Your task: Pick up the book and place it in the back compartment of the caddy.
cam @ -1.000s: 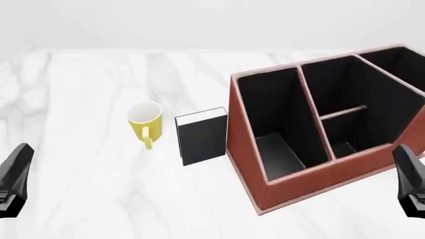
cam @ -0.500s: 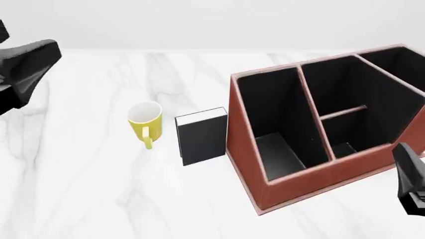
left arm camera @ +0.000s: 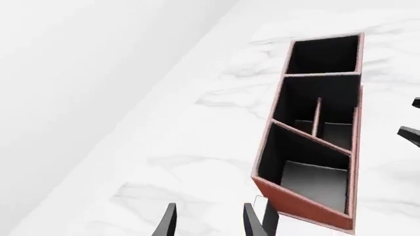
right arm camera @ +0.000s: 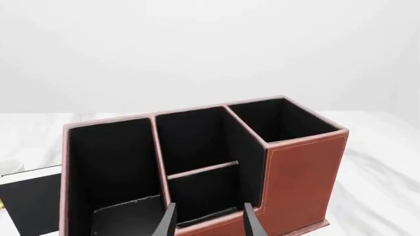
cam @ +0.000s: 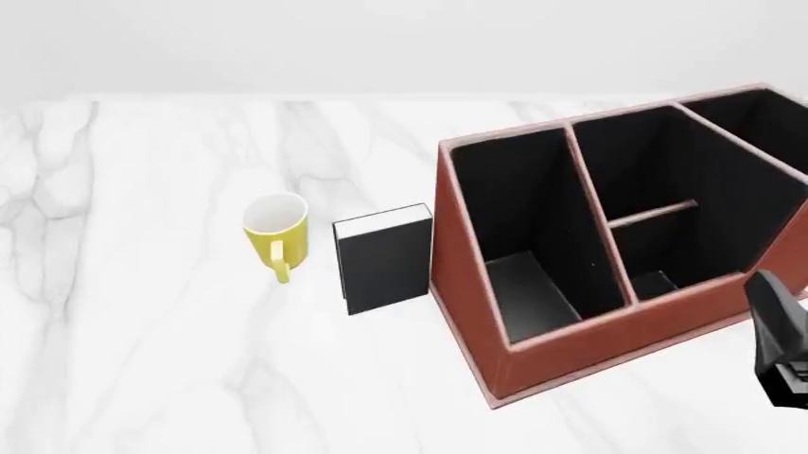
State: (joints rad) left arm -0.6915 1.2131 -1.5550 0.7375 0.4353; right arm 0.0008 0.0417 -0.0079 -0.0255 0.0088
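Left gripper [left arm camera: 206, 221] has left front view; both jaws apart, empty. You risk clipping caddy [cam: 593, 274] reaching book [cam: 385, 257].

We take the caddy [cam: 606, 246] as our landmark on the table [cam: 151, 359]. Just to its left stands the book [cam: 385, 257], upright, close beside the caddy's left wall; whether they touch we cannot tell. Left of the book, near it, stands the mug [cam: 275, 230]. Inside the caddy, a long cell runs front to back along the left side; right of it, a cross divider splits the middle section into a front cell and the back compartment [cam: 638, 165]. The right gripper [cam: 782, 355] sits at the caddy's near right corner, before it.
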